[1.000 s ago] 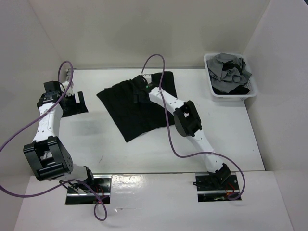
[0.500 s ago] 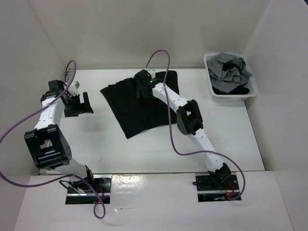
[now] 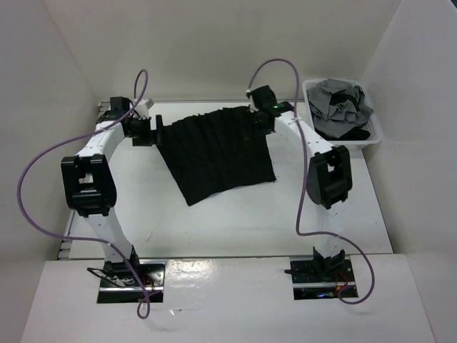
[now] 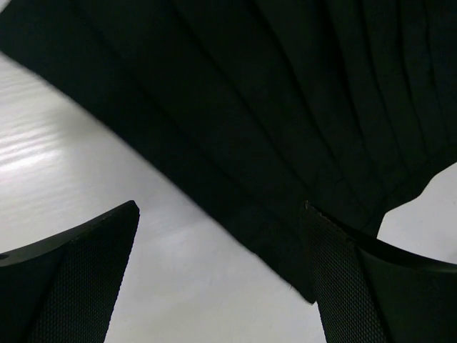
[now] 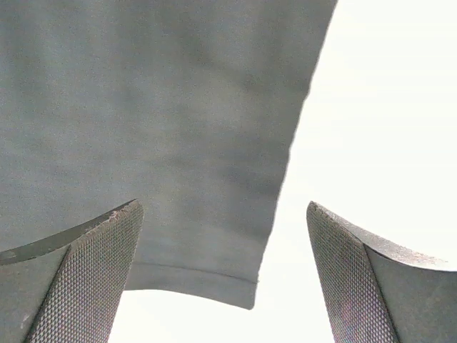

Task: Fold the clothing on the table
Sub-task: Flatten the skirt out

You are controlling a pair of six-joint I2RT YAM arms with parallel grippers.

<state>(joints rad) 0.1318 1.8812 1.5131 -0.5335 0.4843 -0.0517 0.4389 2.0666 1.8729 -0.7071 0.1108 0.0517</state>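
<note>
Both agape, empty, left gripper [image 4: 221,206], right gripper [image 5: 222,203] at clothing [image 3: 214,153], grey garment [image 3: 341,100] in basket [image 3: 344,143]

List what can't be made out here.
- Top view: far corners of the clothing, covered by the left gripper and right gripper.
- Left wrist view: clothing outline, cut by the top and right edges.
- Right wrist view: table surface, washed out by glare.
- Top view: basket floor, under the grey garment.

overhead wide; wrist cameras near clothing [image 3: 214,153]
</note>
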